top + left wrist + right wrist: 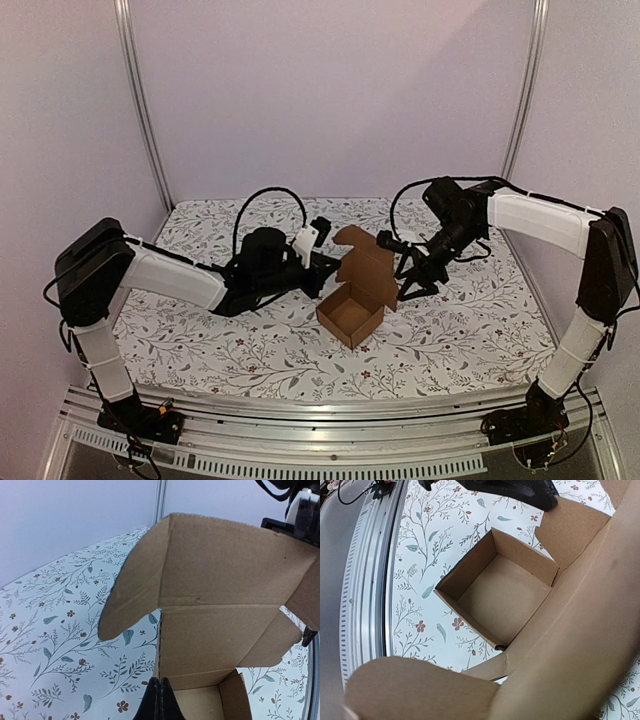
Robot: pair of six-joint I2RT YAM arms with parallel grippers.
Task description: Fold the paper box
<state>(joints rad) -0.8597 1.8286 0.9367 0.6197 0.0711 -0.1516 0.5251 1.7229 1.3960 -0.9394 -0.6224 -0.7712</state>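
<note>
The paper box (350, 312) is plain brown cardboard and sits open-topped mid-table, its lid (366, 262) standing up behind it. In the left wrist view the lid (225, 570) rises over the tray, with a rounded side flap (131, 595) at left. My left gripper (161, 692) is shut, its tips at the raised lid's left edge. My right gripper (408, 278) stands open at the lid's right side. Its fingers do not show in the right wrist view, where the lid (590, 620) and a flap (420, 690) fill the near field above the tray (495, 590).
The table carries a white floral cloth (200, 340). A metal rail (330, 420) runs along the near edge, with both arm bases on it. Pale walls and upright posts (145, 110) close in the back and sides. Black cables loop over both wrists.
</note>
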